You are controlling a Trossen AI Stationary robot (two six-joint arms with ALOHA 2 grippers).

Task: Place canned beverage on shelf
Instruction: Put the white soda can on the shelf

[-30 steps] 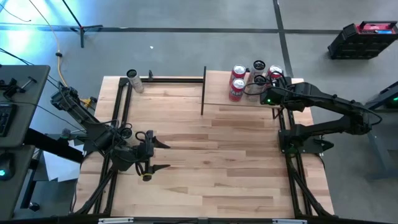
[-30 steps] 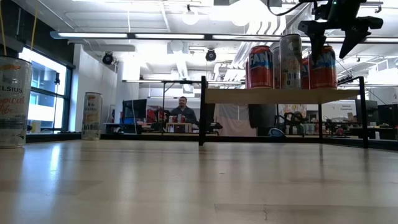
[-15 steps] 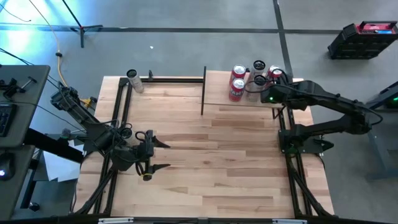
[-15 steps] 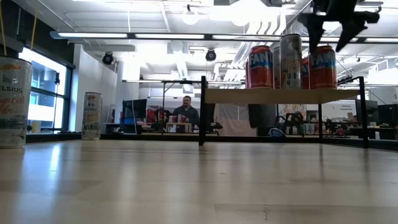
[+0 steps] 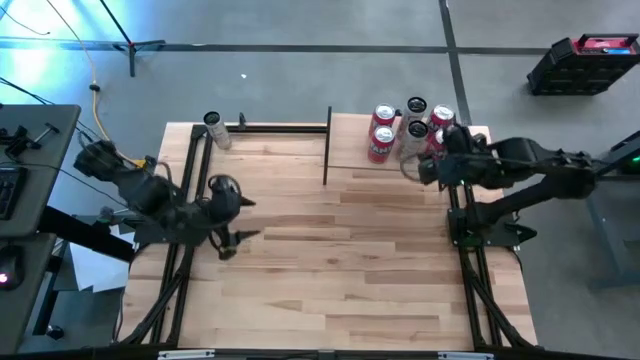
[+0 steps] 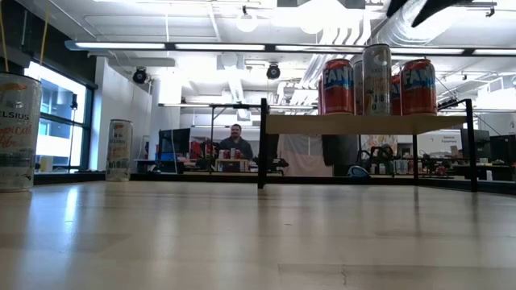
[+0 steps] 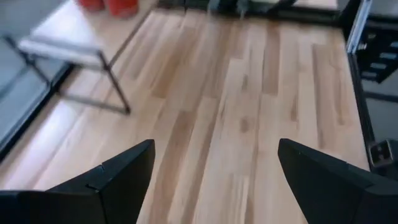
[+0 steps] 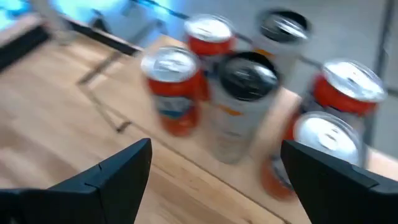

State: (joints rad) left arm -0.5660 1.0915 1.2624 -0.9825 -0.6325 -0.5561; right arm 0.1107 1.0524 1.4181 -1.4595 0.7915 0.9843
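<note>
The shelf [image 5: 352,150] stands at the table's far right; its pale board [image 6: 363,123] sits raised on black uprights. Several cans stand upright on it: red ones [image 8: 174,87] [image 8: 348,87] and two silver ones [image 8: 245,93]. My right gripper [image 8: 214,180] hovers open above and just to the near side of the cans [image 5: 412,170], touching none. My left gripper [image 5: 246,217] hangs open over the table's left part, with nothing between its fingers [image 7: 214,180]. A white can [image 5: 214,128] stands at the far left corner.
In the low view, two tall pale cans [image 6: 18,133] [image 6: 119,150] stand at the left. Black frame rails [image 5: 190,190] [image 5: 462,260] run along the table's left and right sides. Bare planks [image 5: 340,250] fill the middle. A person [image 6: 235,143] sits in the room behind.
My right gripper has risen from among the cans on the shelf, to the very top of the low view, and turned. My left gripper has risen and gone toward the far edge. Both stay open; the cans have kept still.
</note>
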